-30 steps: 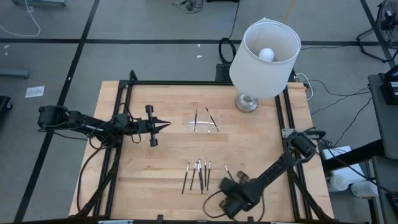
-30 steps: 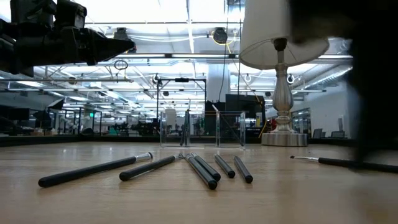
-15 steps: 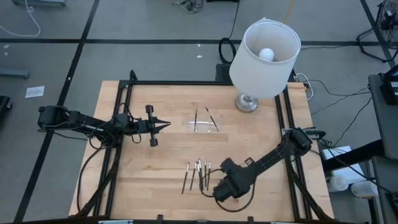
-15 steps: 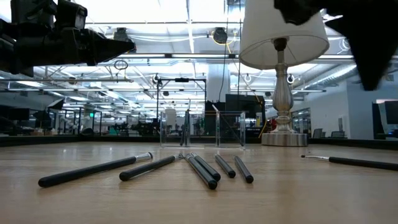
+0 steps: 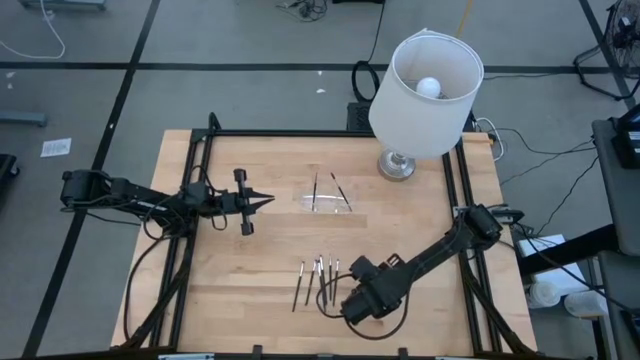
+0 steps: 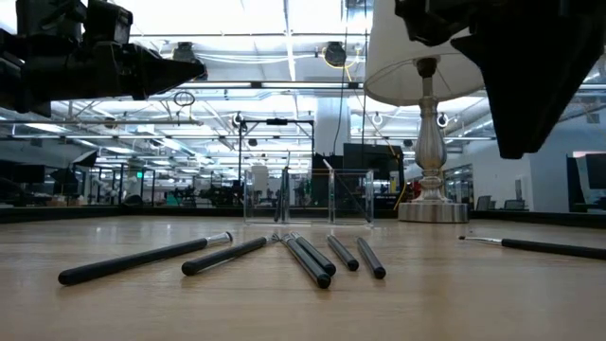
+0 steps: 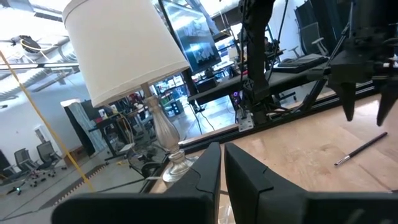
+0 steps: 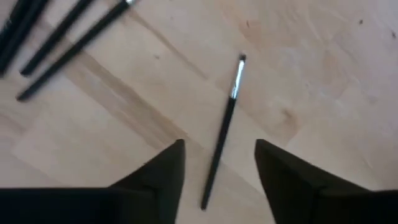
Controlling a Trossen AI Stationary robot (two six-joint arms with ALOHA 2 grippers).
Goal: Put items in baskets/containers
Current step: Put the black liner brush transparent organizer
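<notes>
- Right wrist view says it best: the right tool (image 8: 217,168) hangs open right over a lone brush (image 8: 225,127), one finger on each side of the handle, not touching it yet.
- From overhead that's at the near edge of the table (image 5: 420,220), just right of the cluster of loose sticks (image 5: 318,280).
- To do this well I'd drop straight down and keep the handle centred between the fingers, then close around the middle of the dark shaft, not the silvery end. It's thin and will probably roll or skate if one finger lands first.
- Clear tray (image 5: 325,200) sits farther back, mid-table, with two sticks already in it; lamp (image 5: 425,95) stands to its right, so carry low and wide of it.
- Left tool (image 5: 262,201) is closed and empty, parked left of the tray.
</notes>
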